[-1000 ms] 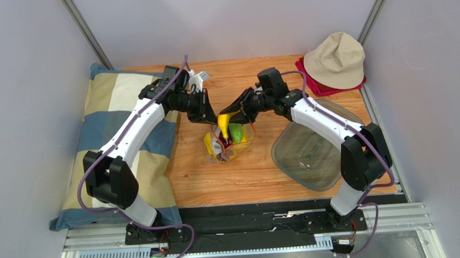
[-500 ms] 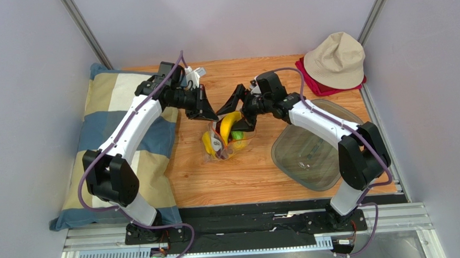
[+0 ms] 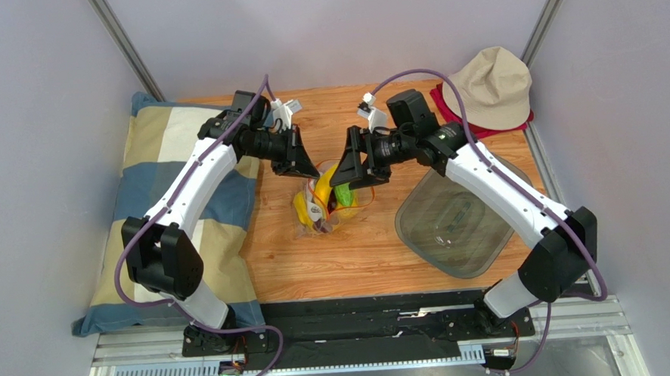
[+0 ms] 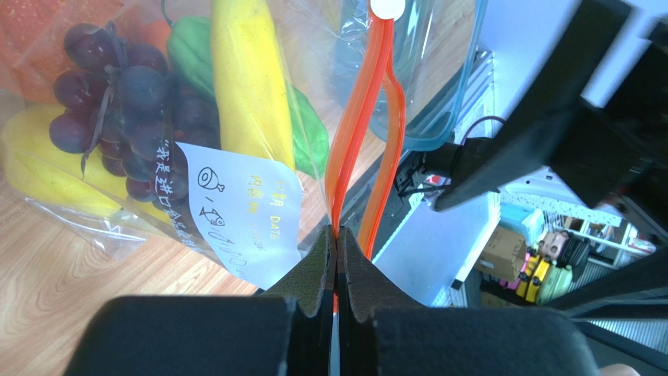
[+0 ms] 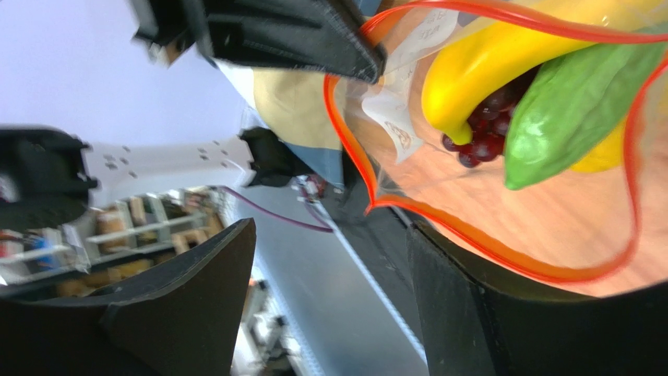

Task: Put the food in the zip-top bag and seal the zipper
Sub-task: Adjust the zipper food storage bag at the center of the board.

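Observation:
The zip-top bag (image 3: 324, 208) stands on the wooden table with its mouth held open. Inside it are the yellow banana (image 4: 239, 78), the dark grape bunch (image 4: 125, 86), the green piece (image 4: 307, 129) and another yellow fruit (image 4: 43, 160). My left gripper (image 3: 306, 166) is shut on the orange-red zipper (image 4: 353, 133) at the bag's left mouth edge; the white slider (image 4: 384, 8) sits at the far end. My right gripper (image 3: 347, 165) is open and empty, just right of the mouth. In the right wrist view the banana (image 5: 486, 63) and green piece (image 5: 572, 110) lie inside the zipper loop (image 5: 353, 149).
A plaid pillow (image 3: 176, 182) lies along the table's left side. A grey translucent tray (image 3: 454, 223) lies at the right front. A beige hat (image 3: 488, 86) sits on a red cloth (image 3: 452, 120) at the back right corner.
My right gripper let go of the banana, which dropped into the bag, and the jaws opened. The right arm's elbow swung outward. The left gripper kept its hold on the zipper edge.

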Tool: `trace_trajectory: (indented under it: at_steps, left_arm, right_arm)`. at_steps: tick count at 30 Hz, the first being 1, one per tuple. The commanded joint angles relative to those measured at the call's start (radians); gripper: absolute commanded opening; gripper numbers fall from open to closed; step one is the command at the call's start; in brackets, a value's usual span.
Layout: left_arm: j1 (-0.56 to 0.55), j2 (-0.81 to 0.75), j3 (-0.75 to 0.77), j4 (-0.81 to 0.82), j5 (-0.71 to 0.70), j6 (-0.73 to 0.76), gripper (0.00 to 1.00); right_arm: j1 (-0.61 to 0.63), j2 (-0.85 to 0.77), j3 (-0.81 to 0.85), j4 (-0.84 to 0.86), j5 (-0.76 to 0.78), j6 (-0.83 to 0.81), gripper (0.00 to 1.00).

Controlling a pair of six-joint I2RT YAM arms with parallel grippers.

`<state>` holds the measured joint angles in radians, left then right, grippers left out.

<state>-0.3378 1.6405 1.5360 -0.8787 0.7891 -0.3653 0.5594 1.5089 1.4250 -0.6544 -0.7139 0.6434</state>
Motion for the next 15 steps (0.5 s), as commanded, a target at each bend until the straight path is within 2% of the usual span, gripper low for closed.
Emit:
trace_trajectory:
  at_steps: [1, 5, 9, 11, 15]
  left_arm:
    - [0.006, -0.005, 0.041, 0.030, 0.024, 0.006, 0.00]
    - [0.006, -0.013, 0.039, 0.030, 0.006, 0.015, 0.00]
    - [0.006, -0.015, 0.047, 0.024, -0.016, 0.031, 0.00]
    - [0.005, -0.018, 0.044, 0.026, -0.028, 0.032, 0.00]
    - [0.005, -0.018, 0.038, 0.020, -0.042, 0.043, 0.00]
  right_arm:
    - [-0.018, -0.090, 0.092, -0.152, 0.097, -0.270, 0.73]
    - [-0.047, -0.154, -0.024, -0.145, 0.279, -0.353, 0.74]
    - [-0.050, -0.130, -0.095, -0.134, 0.402, -0.416, 0.73]
    - [-0.050, -0.096, -0.109, -0.116, 0.406, -0.429, 0.73]
    - [-0.052, -0.050, -0.123, -0.061, 0.314, -0.407, 0.71]
